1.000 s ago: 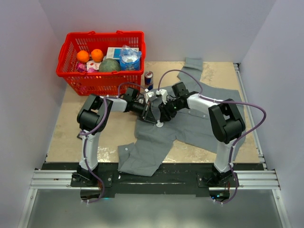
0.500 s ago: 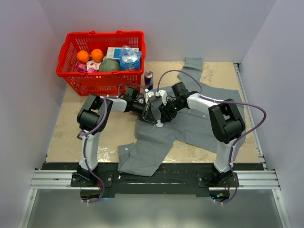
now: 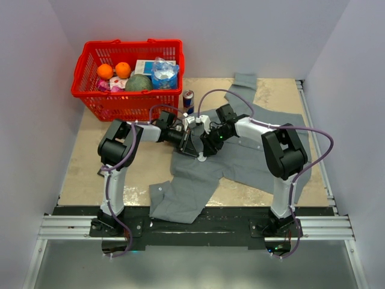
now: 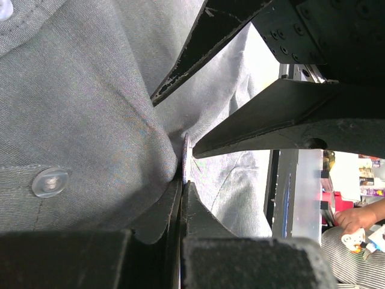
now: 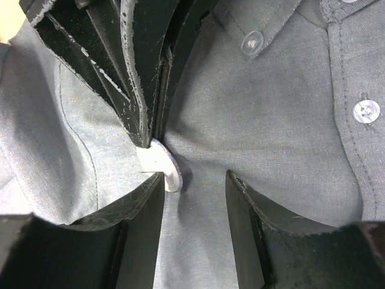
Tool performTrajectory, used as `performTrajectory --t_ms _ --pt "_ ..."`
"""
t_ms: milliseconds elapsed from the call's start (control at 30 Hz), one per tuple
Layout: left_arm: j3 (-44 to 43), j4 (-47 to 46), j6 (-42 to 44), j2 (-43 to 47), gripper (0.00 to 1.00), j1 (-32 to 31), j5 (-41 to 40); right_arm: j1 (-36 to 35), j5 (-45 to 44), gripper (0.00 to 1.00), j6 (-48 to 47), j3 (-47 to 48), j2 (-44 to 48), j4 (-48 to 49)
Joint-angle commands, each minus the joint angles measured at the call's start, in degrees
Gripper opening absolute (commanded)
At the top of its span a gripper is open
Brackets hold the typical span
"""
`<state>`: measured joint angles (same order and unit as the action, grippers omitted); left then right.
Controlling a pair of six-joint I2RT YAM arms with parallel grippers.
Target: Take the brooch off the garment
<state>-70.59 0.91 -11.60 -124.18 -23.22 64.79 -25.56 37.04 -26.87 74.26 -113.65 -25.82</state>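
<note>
The grey shirt (image 3: 252,150) lies spread on the table and fills both wrist views (image 5: 271,120) (image 4: 78,108). The brooch (image 5: 162,164) is a small disc, pale on the side facing me with a reddish rim, standing on edge against the cloth. It shows edge-on in the left wrist view (image 4: 186,158) and as a pale spot in the top view (image 3: 202,158). My left gripper (image 4: 182,185) (image 3: 194,148) is shut on the brooch's edge. My right gripper (image 5: 195,201) (image 3: 209,143) is open; its left finger (image 5: 141,217) is right beside the brooch.
A red basket (image 3: 90,96) with oranges, a blue plastic-wrapped pack and other goods stands at the back left. A drink can (image 3: 188,99) stands beside it, just behind the grippers. Pale shirt buttons (image 5: 366,111) (image 4: 49,182) lie near the fingers. Walls close in both sides.
The right arm's upper links have shifted slightly left. Both grippers stay together at the same spot on the shirt, the left still pinching the brooch.
</note>
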Motion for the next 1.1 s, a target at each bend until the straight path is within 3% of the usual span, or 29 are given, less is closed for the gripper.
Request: performTrajectory --t_ms 0,1067 --pt "-1.04 -1.79 -0.97 -0.36 0.0 0.72 2.09 -0.98 0.23 0.48 -1.25 2.29 -0.7 -0.54" --pt "-1.48 -1.96 -1.41 -0.62 0.0 0.72 2.35 -3.09 -3.55 0.48 -2.66 4.67 -4.04 -4.59"
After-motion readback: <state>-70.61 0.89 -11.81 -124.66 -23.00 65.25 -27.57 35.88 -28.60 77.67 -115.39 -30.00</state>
